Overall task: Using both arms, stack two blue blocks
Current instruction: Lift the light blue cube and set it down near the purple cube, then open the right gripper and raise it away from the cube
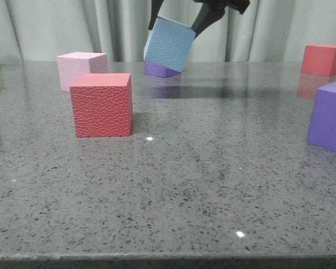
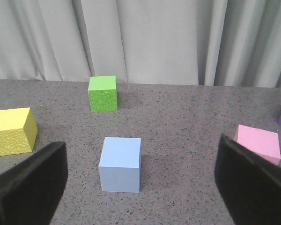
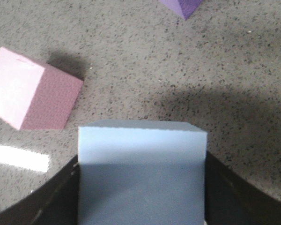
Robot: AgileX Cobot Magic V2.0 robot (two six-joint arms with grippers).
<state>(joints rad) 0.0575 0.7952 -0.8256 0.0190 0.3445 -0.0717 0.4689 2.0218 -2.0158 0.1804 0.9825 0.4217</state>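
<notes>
Up at the back, the right gripper (image 1: 176, 22) clamps one blue block (image 1: 169, 45) tilted above the table (image 1: 213, 185), while the second block (image 2: 120, 164) sits ahead of and below the left gripper's (image 2: 140, 180) wide-open fingers.

Low front view across table (image 1: 173, 190); left wrist view looks ahead, right looks down; all share pink cube (image 1: 81, 68)

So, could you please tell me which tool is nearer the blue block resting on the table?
Left. The left tool hangs open well above and back from that block; the right tool grips the other one.
</notes>
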